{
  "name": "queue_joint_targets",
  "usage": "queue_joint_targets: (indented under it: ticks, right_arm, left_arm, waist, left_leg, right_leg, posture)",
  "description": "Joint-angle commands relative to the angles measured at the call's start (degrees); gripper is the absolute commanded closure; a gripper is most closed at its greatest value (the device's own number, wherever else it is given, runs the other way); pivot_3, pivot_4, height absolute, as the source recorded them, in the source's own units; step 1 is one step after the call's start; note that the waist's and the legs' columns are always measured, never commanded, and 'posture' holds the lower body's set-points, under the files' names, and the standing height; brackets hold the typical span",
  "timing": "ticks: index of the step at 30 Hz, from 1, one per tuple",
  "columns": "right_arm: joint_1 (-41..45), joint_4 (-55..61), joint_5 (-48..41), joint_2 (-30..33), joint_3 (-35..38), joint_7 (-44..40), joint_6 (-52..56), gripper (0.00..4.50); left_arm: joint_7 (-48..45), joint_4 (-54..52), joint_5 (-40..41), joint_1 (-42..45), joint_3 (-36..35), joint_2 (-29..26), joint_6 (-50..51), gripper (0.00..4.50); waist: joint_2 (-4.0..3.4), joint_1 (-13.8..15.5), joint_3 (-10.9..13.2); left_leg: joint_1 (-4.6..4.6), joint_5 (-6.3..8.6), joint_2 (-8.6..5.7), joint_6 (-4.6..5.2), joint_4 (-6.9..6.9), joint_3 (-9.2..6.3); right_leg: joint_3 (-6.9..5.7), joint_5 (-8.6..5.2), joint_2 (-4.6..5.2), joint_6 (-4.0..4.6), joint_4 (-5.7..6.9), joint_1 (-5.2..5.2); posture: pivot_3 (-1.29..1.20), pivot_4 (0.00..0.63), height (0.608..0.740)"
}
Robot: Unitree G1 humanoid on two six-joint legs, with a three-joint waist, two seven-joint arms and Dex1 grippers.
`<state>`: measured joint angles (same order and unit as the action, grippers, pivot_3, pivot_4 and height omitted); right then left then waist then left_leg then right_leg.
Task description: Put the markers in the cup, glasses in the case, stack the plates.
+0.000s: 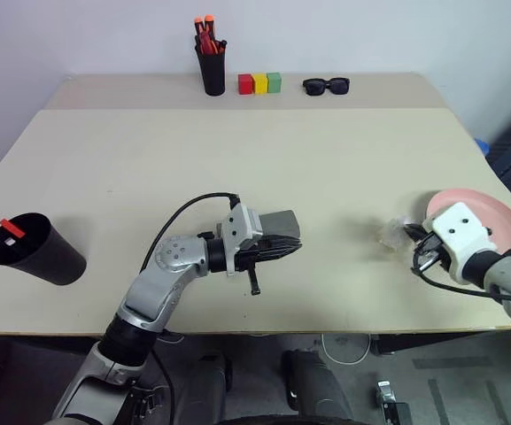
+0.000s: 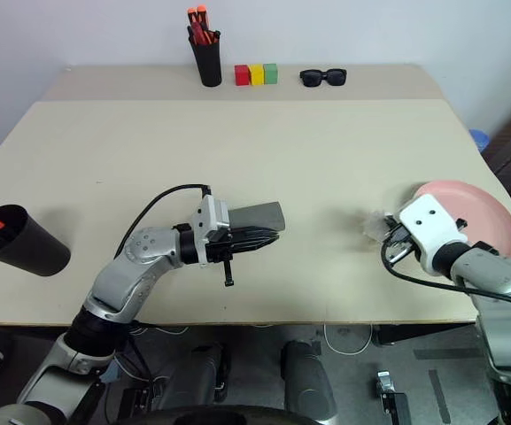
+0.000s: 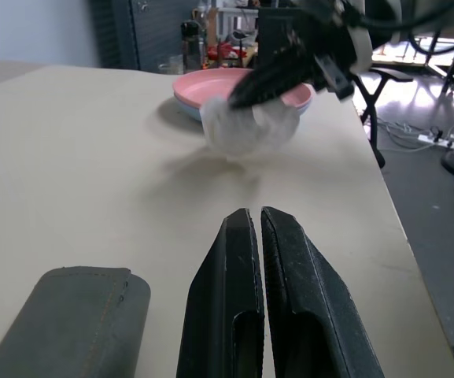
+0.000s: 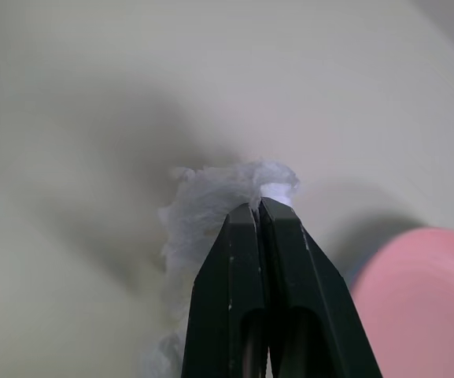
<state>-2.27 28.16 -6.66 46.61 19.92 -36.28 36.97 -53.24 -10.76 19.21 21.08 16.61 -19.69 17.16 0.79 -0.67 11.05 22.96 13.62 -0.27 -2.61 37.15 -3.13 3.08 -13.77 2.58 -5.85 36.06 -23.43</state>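
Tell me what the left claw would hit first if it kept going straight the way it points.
Probably the crumpled white tissue held by the right claw, with the stacked plates just behind; bare table lies between.

Both eye views sit up on the head, looking forward and down over the table, side by side, so they share nearly the whole scene. The left wrist cam looks low and level across the tabletop toward the plates, which the eyes also catch. The right wrist cam sits really close, angled down at the table by the pink plate.
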Motion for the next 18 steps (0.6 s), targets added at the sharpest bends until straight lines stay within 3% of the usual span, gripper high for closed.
queue_joint_targets:
  ticks: [1,9,12,18]
  right_arm:
    - [2.99,2.45,-0.3,3.08,7.11,1.21,2.37,4.48]
    - [3.18,-7.53,3.87,7.18,9.9,3.77,1.55,4.48]
    - [2.9,-11.3,4.6,6.69,8.97,4.52,0.36,3.68]
    - [4.1,-13.78,6.33,6.07,5.0,5.83,-5.93,0.74]
  left_arm:
    - [-0.72,-0.22,0.3,1.24,0.02,0.38,-0.56,4.39]
    - [-0.78,0.77,-0.02,1.84,0.25,1.32,-0.96,4.39]
    - [-0.17,0.67,-0.1,1.76,-0.14,1.42,-0.93,4.39]
    - [3.32,-1.21,0.33,-0.09,-2.58,0.84,0.43,4.39]
  waist:
    - [0.0,0.01,0.0]
    - [0.01,0.07,0.0]
    - [0.0,0.01,0.0]
    - [-0.02,-0.4,-0.01]
  left_leg:
    - [0.01,0.0,0.0,0.0,0.0,0.0]
    - [0.1,0.0,-0.01,0.01,0.01,-0.03]
    - [0.1,0.02,-0.01,0.03,0.0,-0.01]
    - [0.07,0.02,0.0,0.03,-0.01,0.0]
  right_leg:
    - [0.0,0.0,0.0,0.0,0.0,-0.01]
    - [-0.03,0.11,0.02,0.19,-0.1,-0.01]
    - [-0.02,0.11,0.02,0.19,-0.11,-0.02]
    - [-0.02,0.1,-0.01,0.17,-0.06,-0.04]
  posture:
    - [0.0,0.15,0.74]
    - [0.0,0.15,0.74]
    - [0.0,0.15,0.74]
    - [0.0,0.15,0.74]
